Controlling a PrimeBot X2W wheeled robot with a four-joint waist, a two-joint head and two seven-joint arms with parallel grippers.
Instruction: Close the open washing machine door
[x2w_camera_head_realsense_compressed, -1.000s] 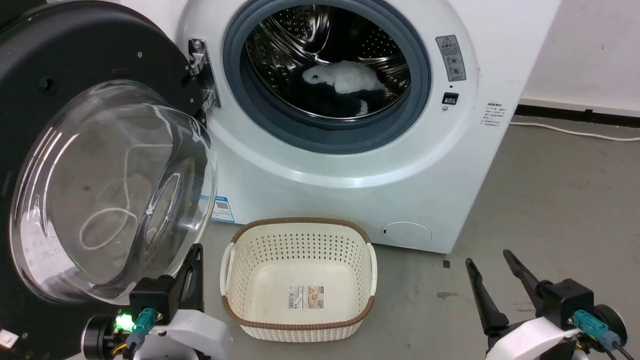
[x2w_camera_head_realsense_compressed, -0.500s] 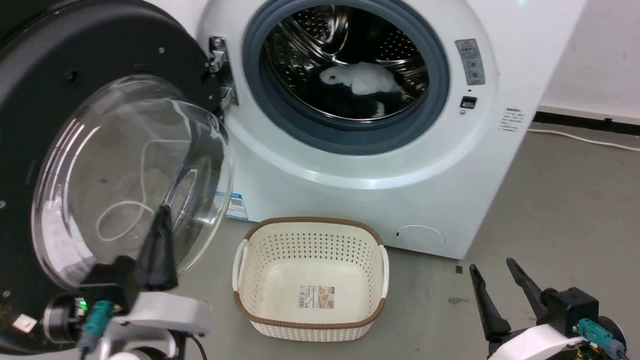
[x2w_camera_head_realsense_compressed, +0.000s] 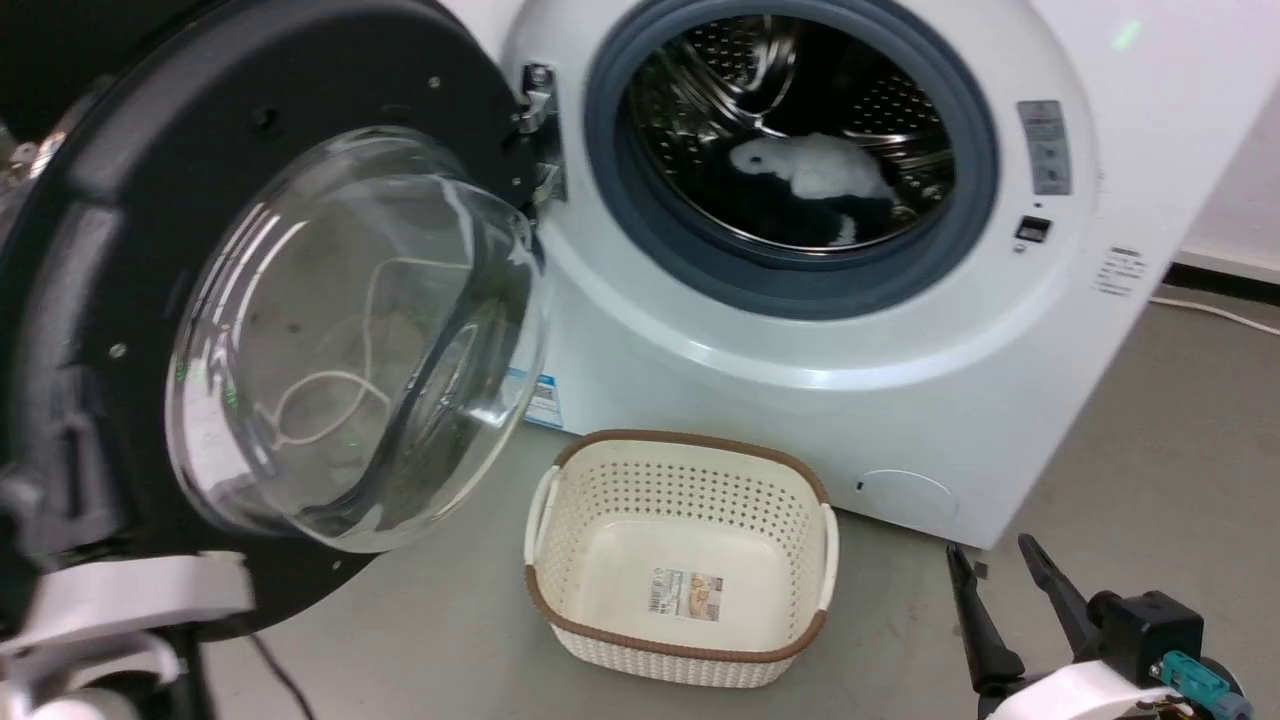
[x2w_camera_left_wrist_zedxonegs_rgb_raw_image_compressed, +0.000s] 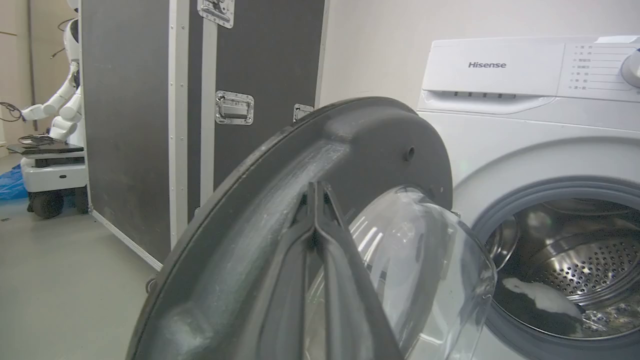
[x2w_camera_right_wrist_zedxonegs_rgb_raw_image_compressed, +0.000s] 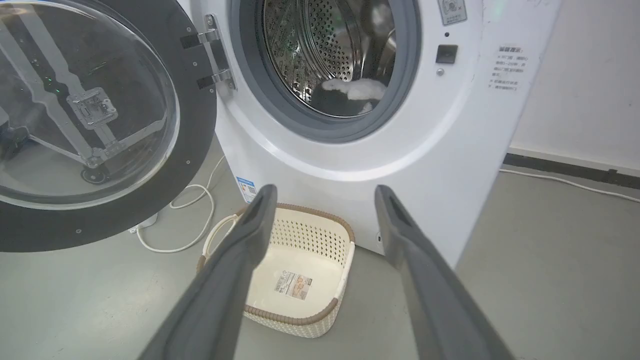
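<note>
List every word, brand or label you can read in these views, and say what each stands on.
"Hisense": on the washer, top front.
The dial list: too small to read.
The warning label: blurred.
The side print: too small.
The blue sticker: too small.
The basket label: too small.

White forearm shell (x2w_camera_head_realsense_compressed: 1060, 692); black wrist block (x2w_camera_head_realsense_compressed: 1150, 625); teal connector (x2w_camera_head_realsense_compressed: 1195, 678); long dark fingers (x2w_camera_head_realsense_compressed: 975, 620).
</note>
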